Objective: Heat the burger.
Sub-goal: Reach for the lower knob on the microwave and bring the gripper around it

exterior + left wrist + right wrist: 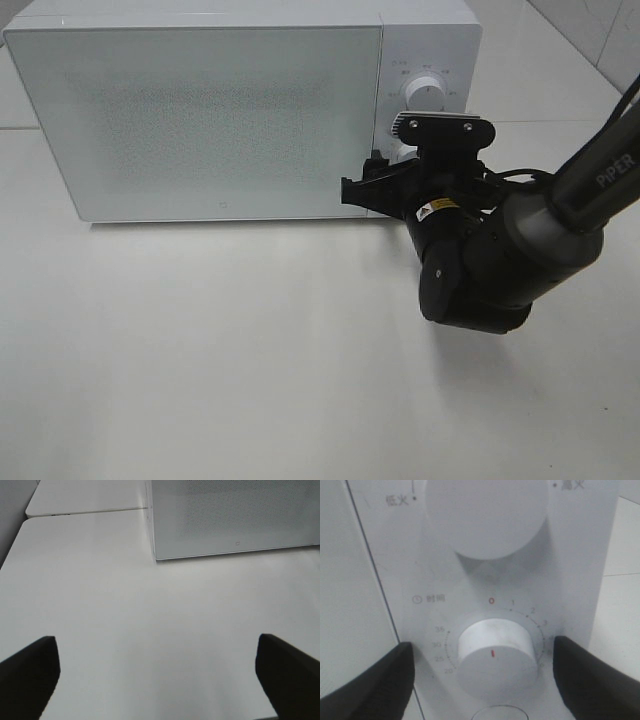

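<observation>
A white microwave [240, 110] stands at the back of a white table [250, 350], its door [190, 125] shut. The door's wide front is a pale, finely speckled panel that lets nothing inside be seen, and the burger shows in no view. To the right of the door runs a narrow control strip with two round white knobs, one above the other. The upper knob [427, 93] sits among small printed labels. The timer knob [492, 660] below it carries a red mark [492, 653] that points straight at the red 0 [491, 601] of its printed scale.
</observation>
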Tool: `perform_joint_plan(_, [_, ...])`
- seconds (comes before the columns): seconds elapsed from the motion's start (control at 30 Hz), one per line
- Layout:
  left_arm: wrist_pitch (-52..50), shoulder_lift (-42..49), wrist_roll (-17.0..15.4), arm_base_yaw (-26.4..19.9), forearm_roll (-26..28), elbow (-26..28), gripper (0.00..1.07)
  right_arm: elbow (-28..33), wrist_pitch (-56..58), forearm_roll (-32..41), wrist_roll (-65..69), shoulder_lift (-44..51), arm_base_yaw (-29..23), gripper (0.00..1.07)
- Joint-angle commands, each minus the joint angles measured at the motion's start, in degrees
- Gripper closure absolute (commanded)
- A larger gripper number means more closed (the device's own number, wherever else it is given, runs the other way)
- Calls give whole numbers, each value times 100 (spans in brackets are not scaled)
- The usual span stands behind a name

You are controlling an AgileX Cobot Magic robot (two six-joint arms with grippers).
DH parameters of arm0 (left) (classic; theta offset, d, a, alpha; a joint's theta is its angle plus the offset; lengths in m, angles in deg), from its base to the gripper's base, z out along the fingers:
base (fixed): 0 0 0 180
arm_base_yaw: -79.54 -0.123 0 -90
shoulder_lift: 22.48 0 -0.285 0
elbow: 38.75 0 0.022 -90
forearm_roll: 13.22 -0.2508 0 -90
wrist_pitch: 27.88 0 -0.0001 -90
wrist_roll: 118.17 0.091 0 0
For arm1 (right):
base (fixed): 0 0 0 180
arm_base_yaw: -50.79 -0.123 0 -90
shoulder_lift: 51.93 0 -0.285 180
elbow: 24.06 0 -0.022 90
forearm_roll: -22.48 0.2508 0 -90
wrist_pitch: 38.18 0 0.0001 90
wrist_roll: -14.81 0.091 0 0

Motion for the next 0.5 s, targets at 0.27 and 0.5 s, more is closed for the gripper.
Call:
perform_joint_plan(0.27, [-63,120,6,-34,40,-6,7,-86,-258,-17,-132,126,29,39])
perform_joint_plan(0.5, [-63,120,6,-34,40,-6,7,-86,-527,-23,-132,126,34,92])
